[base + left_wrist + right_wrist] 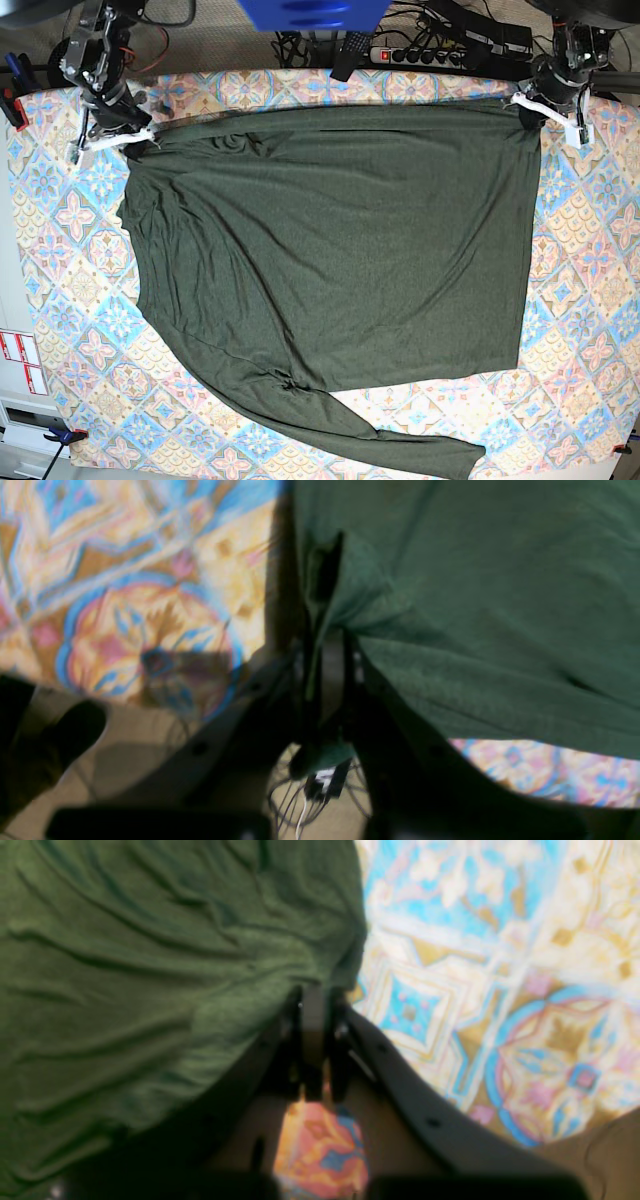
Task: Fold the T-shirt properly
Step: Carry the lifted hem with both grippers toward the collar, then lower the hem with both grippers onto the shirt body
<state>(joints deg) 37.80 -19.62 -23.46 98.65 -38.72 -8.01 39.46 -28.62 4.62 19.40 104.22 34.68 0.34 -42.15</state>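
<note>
The dark olive-green T-shirt (330,250) lies spread over most of the table, with one long sleeve (400,445) trailing along the front edge. At the far right corner of the shirt my left gripper (527,108) is shut on the fabric's edge. The left wrist view shows that gripper (327,640) pinching a fold of the T-shirt (475,605) between closed jaws. My right gripper (143,135) holds the far left corner. In the right wrist view the right gripper (314,995) is shut on the bunched edge of the T-shirt (150,965).
A colourful patterned tablecloth (580,280) covers the table. A power strip (420,50) and cables lie behind the far edge, beside a blue object (310,12). Clamps sit at the left edge (12,100) and the front left corner (62,433).
</note>
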